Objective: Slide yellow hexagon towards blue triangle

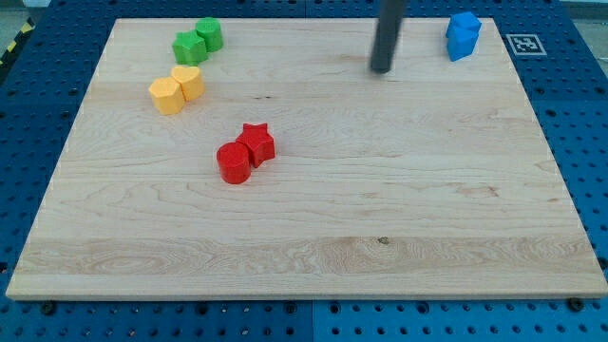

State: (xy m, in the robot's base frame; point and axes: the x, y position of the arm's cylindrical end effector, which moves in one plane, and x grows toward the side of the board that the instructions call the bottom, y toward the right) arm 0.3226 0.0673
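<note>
A dark rod is hanging over a wooden board (pixel 313 237) scattered with coloured blocks.

My tip (pixel 382 69) is grasping nothing, sitting well apart from the yellow hexagon (pixel 166 96) at the view's left, which is touching a yellow heart (pixel 189 83). The blue blocks (pixel 463 35) are lying at the view's top right.

My rod (pixel 388 33) hung upright in the upper middle of the frame, slightly right, and my tip (pixel 382 69) rested alone, touching nothing.
</note>
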